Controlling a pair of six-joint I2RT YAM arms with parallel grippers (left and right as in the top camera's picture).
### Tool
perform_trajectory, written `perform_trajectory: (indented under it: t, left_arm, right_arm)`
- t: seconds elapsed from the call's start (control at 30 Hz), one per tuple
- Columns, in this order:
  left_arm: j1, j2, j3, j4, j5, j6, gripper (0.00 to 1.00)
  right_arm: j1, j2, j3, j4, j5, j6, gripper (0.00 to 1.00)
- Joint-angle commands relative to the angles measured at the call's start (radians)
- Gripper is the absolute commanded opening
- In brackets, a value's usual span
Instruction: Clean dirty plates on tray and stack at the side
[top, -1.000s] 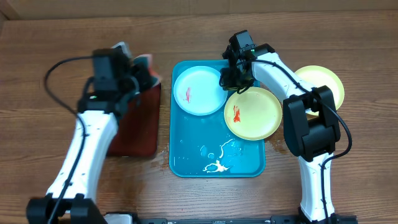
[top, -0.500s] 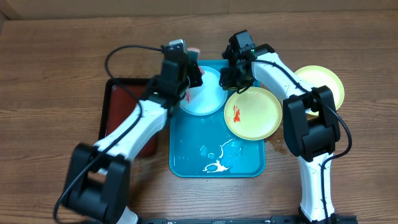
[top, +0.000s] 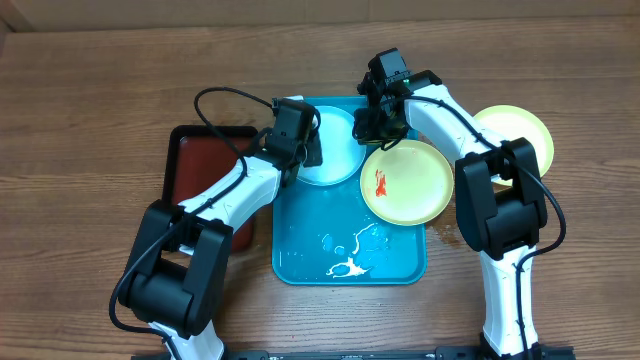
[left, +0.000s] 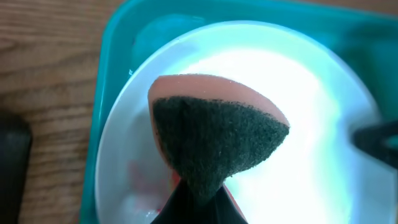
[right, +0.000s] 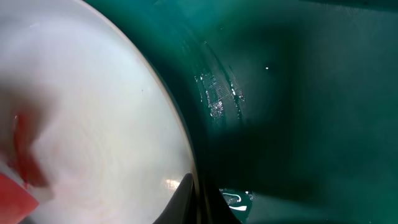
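The turquoise tray (top: 300, 255) holds a white plate (top: 338, 150) at its back left and a cream plate (top: 415, 190) with a red smear at the right. Another cream plate (top: 520, 130) lies on the table to the right. My left gripper (top: 305, 148) is shut on a sponge (left: 217, 140), orange with a dark scrubbing face, over the white plate (left: 323, 124). A faint red smear shows beside the sponge. My right gripper (top: 368, 125) is shut on the white plate's rim (right: 180, 143) at the tray's (right: 298, 93) back.
A dark red-brown tray (top: 205, 160) with a black rim lies left of the turquoise one, partly under my left arm. White foam and water (top: 348, 262) lie on the turquoise tray's front. Wooden table all around.
My left arm has swung right from over the red-brown tray to the white plate, carrying the sponge onto it. The right arm has not moved.
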Motion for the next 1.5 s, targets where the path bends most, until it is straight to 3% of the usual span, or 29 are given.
perform_trajectory:
  t: [0.0, 0.27, 0.43, 0.63, 1.03, 1.27, 1.33, 1.47]
  left_arm:
    - [-0.002, 0.001, 0.019, -0.007, -0.018, 0.079, 0.04]
    - [0.002, -0.018, 0.143, -0.056, 0.266, 0.033, 0.04]
    - [0.002, 0.004, 0.148, -0.068, 0.172, -0.016, 0.04]
    - [0.003, 0.112, 0.148, -0.072, 0.171, -0.028, 0.04]
    - [0.106, 0.19, 0.167, -0.261, 0.036, 0.003, 0.04]
    - [0.129, 0.182, 0.287, -0.381, -0.068, 0.045, 0.04]
    - [0.129, 0.182, 0.336, -0.406, -0.005, 0.045, 0.04]
    - [0.129, 0.182, 0.389, -0.376, 0.27, 0.045, 0.04]
  right_arm:
    - [0.005, 0.007, -0.003, 0.003, -0.001, 0.001, 0.04]
    - [0.005, 0.007, -0.003, -0.02, -0.001, 0.001, 0.04]
    - [0.005, 0.007, -0.003, -0.024, -0.001, 0.001, 0.04]
    - [0.005, 0.007, -0.003, -0.028, -0.001, 0.001, 0.04]
    - [0.005, 0.007, -0.003, -0.044, -0.001, 0.001, 0.04]
    - [0.005, 0.007, -0.003, -0.046, -0.001, 0.001, 0.04]
    - [0.005, 0.007, -0.003, -0.046, -0.001, 0.001, 0.04]
    - [0.005, 0.007, -0.003, -0.046, -0.001, 0.001, 0.04]
